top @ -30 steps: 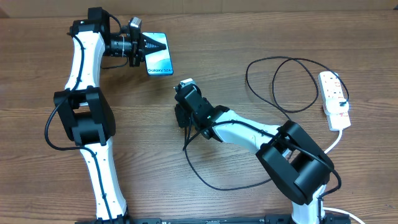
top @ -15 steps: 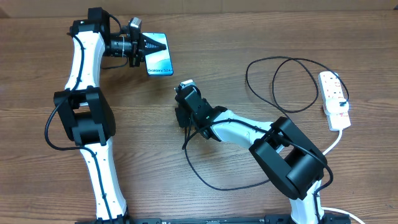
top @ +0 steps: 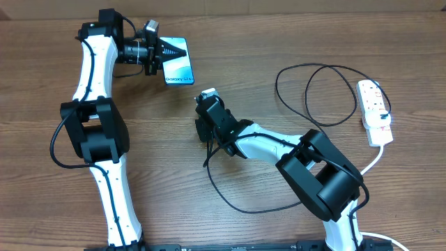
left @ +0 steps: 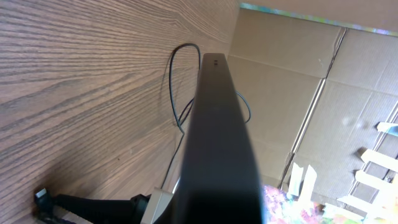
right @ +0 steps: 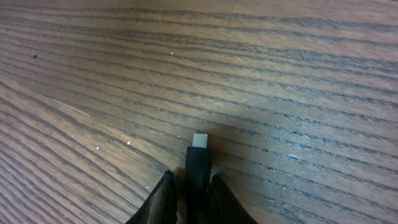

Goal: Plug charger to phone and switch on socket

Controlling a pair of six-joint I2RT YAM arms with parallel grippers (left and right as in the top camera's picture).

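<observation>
The phone (top: 180, 68), light blue screen with dark blue text, is at the back left. My left gripper (top: 174, 50) is shut on its far end. In the left wrist view the phone (left: 217, 137) shows edge-on as a dark bar that hides the jaws. My right gripper (top: 204, 103) is mid-table, to the right of and nearer than the phone, apart from it. It is shut on the charger's connector plug (right: 198, 163), whose metal tip points forward just over the wood. The black cable (top: 240, 206) loops across the table to the white socket strip (top: 374, 111) at the right.
A big loop of the black cable (top: 313, 94) lies left of the socket strip. The strip's white lead (top: 376, 159) runs toward the front right. Cardboard walls (left: 298, 93) stand beyond the table edge.
My right arm's elbow link has shifted a little to the left. Both grippers, the phone and the plug stay about where they were.
</observation>
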